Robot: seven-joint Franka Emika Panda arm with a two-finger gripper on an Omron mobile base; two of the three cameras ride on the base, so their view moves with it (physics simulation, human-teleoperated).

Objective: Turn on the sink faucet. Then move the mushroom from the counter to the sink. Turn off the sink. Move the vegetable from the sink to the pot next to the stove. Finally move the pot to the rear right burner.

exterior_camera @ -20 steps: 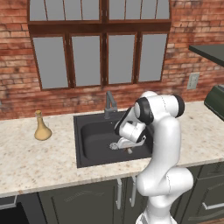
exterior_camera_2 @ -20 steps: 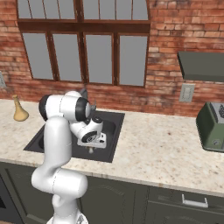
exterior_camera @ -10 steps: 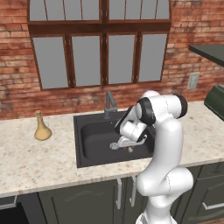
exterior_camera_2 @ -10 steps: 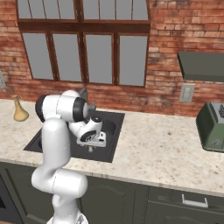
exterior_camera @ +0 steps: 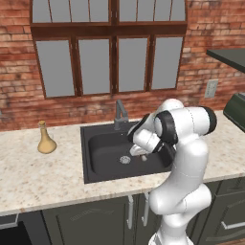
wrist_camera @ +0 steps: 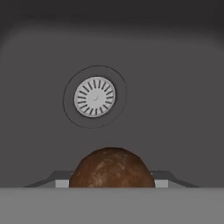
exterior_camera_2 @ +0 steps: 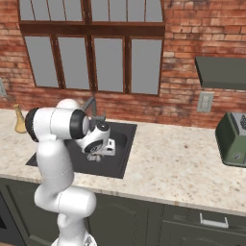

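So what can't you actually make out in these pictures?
- End effector, left base view: the arm's white wrist covers it, so a grip can't be confirmed.
- Mushroom, hand view: its lower half is cut off at the bottom.
- Faucet, right base view: the arm hides a small part of it; running water is not discernible.
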